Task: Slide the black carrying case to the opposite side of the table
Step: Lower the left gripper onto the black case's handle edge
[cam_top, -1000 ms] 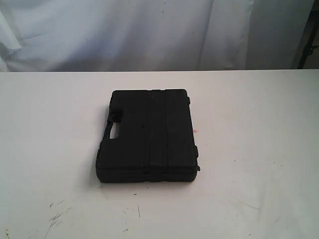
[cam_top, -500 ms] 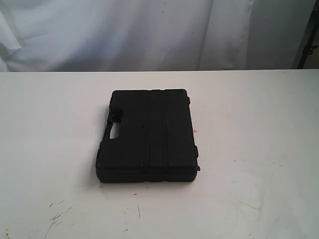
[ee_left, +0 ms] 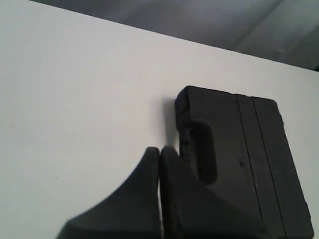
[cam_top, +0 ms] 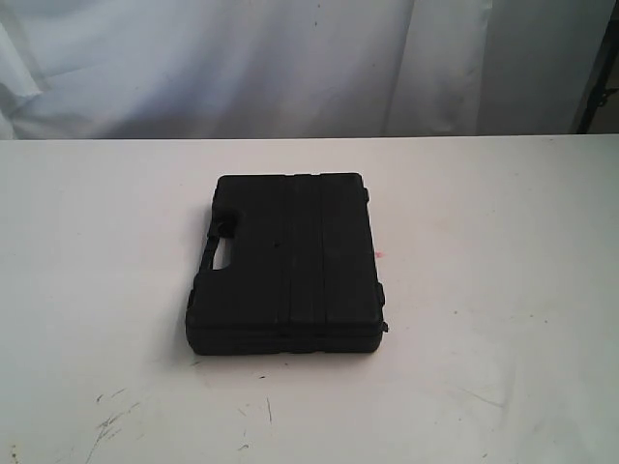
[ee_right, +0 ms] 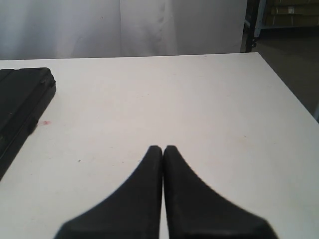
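White tabletop fills every view. On the left gripper the jaws are pressed together with nothing between them. Its tips only line up with the handle edge of the case in the wrist view; they are well away from it and do not touch it. The right gripper is likewise closed and empty, over bare table. The case's corner lies well apart from it, with the red dot just beside that corner. Each gripper shows only in its own wrist view. The exterior view alone gives the whole case, lying flat near the table's middle, with its handle cut-out toward the left. Dark scratches mark the table's near left. A pale curtain hangs behind, and the right wrist view adds a dark frame beyond the table's edge.
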Robot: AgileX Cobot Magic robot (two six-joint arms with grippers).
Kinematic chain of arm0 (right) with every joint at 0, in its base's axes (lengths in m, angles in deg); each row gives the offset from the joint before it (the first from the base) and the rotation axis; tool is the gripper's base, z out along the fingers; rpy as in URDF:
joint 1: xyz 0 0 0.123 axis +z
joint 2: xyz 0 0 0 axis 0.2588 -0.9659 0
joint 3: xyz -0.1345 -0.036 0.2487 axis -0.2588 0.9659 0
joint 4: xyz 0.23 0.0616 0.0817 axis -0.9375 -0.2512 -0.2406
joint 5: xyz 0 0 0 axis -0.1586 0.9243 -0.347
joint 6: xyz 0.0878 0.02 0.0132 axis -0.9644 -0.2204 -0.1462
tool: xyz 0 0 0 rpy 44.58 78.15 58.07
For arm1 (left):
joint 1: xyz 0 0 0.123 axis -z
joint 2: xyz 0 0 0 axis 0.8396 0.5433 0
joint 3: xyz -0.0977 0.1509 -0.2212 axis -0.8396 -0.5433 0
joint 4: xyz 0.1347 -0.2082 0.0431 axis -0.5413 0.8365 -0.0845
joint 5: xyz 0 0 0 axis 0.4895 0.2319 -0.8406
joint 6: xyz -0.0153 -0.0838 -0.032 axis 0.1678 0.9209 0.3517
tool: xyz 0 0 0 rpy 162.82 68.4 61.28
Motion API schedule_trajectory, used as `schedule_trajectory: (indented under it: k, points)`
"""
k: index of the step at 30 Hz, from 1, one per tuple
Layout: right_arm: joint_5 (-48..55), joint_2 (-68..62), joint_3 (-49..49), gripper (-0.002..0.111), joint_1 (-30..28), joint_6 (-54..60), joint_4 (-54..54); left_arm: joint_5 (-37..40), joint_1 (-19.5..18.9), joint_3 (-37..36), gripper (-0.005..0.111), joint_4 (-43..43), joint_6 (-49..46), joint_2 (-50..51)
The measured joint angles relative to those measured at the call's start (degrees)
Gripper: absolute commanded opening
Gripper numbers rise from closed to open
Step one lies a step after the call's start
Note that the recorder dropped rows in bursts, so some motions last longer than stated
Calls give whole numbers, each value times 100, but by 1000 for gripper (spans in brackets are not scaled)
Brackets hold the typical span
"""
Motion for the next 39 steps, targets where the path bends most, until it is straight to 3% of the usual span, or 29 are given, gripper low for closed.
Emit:
schedule_trajectory:
  k: [4,9,15,22,28,34,39]
  points:
    - [0,0,0,0,0,0,0,210,0,72,0,411,-520,146]
    - [0,0,0,0,0,0,0,1020,0,793,0,480,-562,1035]
    - [0,0,0,0,0,0,0,1283,62,1235,0,464,-433,1574]
    - [0,0,0,0,0,0,0,1292,702,1709,0,286,-168,2002]
    - [0,0,0,0,0,0,0,1292,1308,2252,0,-681,658,2466]
    - [0,0,0,0,0,0,0,1550,1638,2692,0,-858,1022,3077]
    - [0,0,0,0,0,0,0,1708,1663,3020,0,-881,1132,3637]
